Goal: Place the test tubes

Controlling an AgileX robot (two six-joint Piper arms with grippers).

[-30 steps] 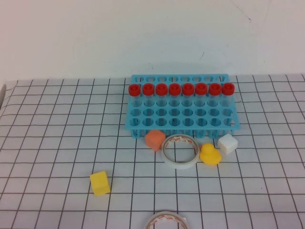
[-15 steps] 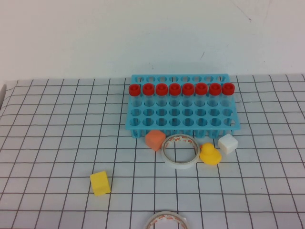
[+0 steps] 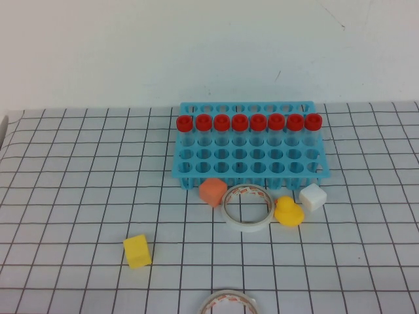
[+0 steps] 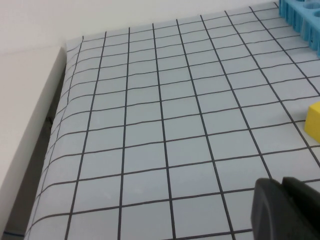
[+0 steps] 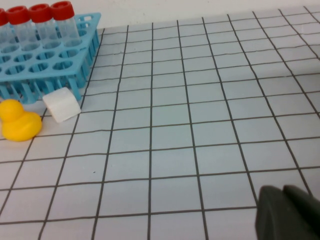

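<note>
A blue test tube rack [image 3: 249, 160] stands at the back middle of the gridded mat. Several clear tubes with red caps [image 3: 249, 122] stand upright in one row near its far side. In the right wrist view the rack's corner [image 5: 75, 60] and four capped tubes [image 5: 41, 22] show. My left gripper [image 4: 280, 187] hovers shut and empty over bare mat, left of the rack. My right gripper [image 5: 280, 192] is shut and empty over the mat, right of the rack. Neither arm shows in the high view.
In front of the rack lie an orange block [image 3: 213, 191], a tape roll [image 3: 247, 207], a yellow duck [image 3: 288, 212] and a white cube [image 3: 313, 197]. A yellow block [image 3: 137, 251] sits front left. A second tape roll [image 3: 227, 303] lies at the front edge.
</note>
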